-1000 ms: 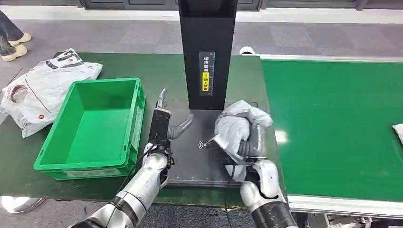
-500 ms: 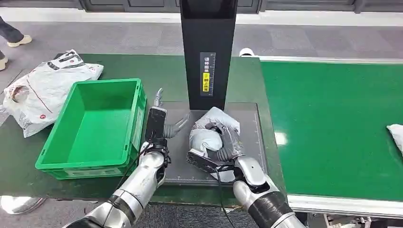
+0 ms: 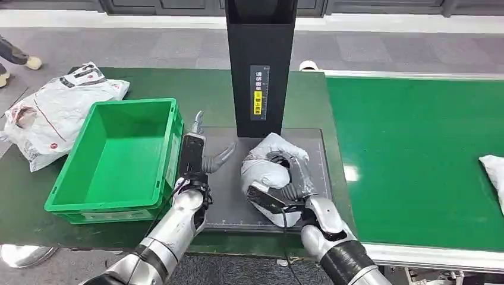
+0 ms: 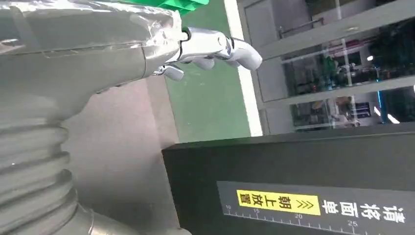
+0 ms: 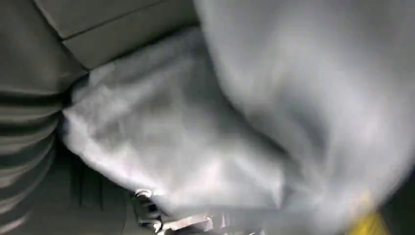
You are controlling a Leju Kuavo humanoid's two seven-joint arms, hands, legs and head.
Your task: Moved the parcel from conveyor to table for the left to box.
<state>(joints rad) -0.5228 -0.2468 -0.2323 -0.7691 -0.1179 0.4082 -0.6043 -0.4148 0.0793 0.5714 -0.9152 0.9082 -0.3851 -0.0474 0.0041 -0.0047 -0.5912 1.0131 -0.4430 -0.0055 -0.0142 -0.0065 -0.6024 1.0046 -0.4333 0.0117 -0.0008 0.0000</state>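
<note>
A crumpled grey-white parcel point(image 3: 266, 163) lies on the dark scanner plate point(image 3: 229, 196) in front of the black scanner post point(image 3: 259, 65). My right hand point(image 3: 285, 184) is letting go of the parcel at its right side, fingers still resting against it. The right wrist view has the grey parcel point(image 5: 205, 127) pressed close against the lens, blurred. My left hand point(image 3: 199, 155) hovers open over the plate's left part, between the parcel and the green box point(image 3: 116, 157), fingers spread and holding nothing. The left hand's pale fingers point(image 4: 215, 49) appear spread in the left wrist view.
The empty green box stands left of the plate on the green table point(image 3: 202, 89). A white printed bag point(image 3: 53, 110) lies further left. The green conveyor point(image 3: 416, 154) runs on the right, with another white parcel point(image 3: 493, 172) at its right edge. A person's shoe point(image 3: 32, 61) is at the far left.
My right hand has carried the parcel left from the plate's right side to its middle, then settled slightly right. The left hand has barely moved. The conveyor's white parcel has edged further in.
</note>
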